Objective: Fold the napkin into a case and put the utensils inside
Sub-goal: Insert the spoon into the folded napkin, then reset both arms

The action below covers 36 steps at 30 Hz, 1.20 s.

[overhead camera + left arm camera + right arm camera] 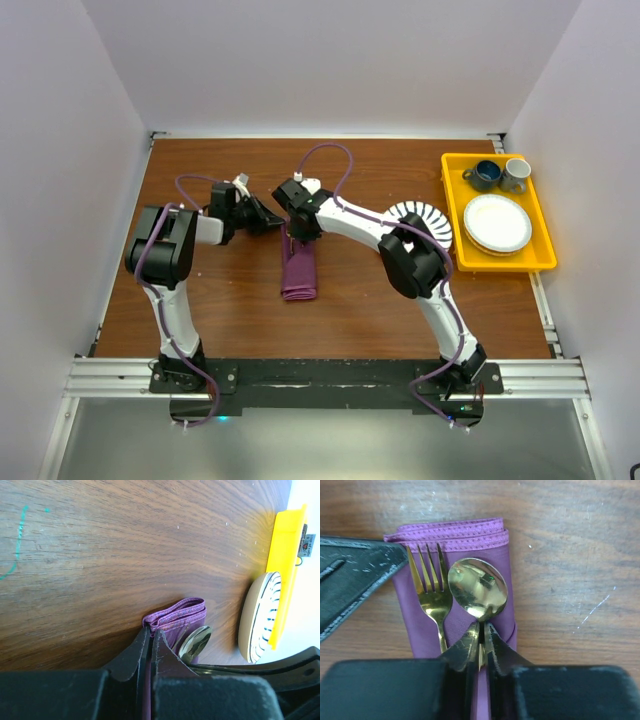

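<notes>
The case (455, 535) lay lengthwise on the middle of the table (220, 300), left of the striped plate (428, 220) and well apart from it. Both arms reached over its far end. On the purple cloth the fork (431, 587) and the spoon (477, 585) lay just beside each other, their heads close to the stitched, folded band.

The right end effector (481, 640) was nearly closed, its fingers pinching the spoon's thin neck just behind the bowl. The left end effector (150, 642) was closed, its tips at the case's edge on the fork's side. Whether a layer of cloth was caught between them could not be told. The right fingers hid how far the handles sat under any fold.

The step in hand looked like seating the spoon next to the fork. To do it well, the spoon should go flat and parallel to the fork, sliding along the cloth rather than lifting, so that no fold dragged or bunched. The left arm would do best to steady the edge while the spoon settled. The right fingers should then part only a little and back straight off without nudging the bowl.
</notes>
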Each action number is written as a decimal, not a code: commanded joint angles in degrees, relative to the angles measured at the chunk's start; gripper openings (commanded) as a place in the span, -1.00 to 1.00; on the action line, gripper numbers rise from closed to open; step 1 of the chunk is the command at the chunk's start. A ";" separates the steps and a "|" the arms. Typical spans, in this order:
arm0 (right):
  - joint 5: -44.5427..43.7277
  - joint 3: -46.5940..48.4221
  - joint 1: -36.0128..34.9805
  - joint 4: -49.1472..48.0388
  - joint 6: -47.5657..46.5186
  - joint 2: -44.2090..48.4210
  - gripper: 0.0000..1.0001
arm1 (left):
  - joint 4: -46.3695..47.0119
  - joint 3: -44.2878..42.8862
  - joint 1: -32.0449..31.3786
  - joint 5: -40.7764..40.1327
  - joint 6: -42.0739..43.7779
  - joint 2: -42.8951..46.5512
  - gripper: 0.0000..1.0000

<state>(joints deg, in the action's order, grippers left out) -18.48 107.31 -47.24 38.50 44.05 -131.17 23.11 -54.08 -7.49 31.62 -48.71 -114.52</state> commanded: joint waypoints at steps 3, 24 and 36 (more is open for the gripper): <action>0.02 -0.35 -0.31 0.79 1.21 4.26 -0.42 | -1.23 1.09 0.98 -3.67 1.51 0.79 -1.00; -4.02 3.35 0.66 -3.43 -5.29 9.44 0.36 | -2.81 0.30 0.89 -4.46 5.20 3.51 -0.83; 0.89 -1.47 6.80 -14.67 -16.45 19.36 0.97 | -13.26 -9.36 0.63 -6.83 14.33 9.92 0.23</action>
<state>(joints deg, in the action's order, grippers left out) -19.29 107.83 -43.27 31.57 33.28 -119.98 13.89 -58.17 -7.22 27.14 -40.56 -109.51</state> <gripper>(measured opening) 0.970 0.565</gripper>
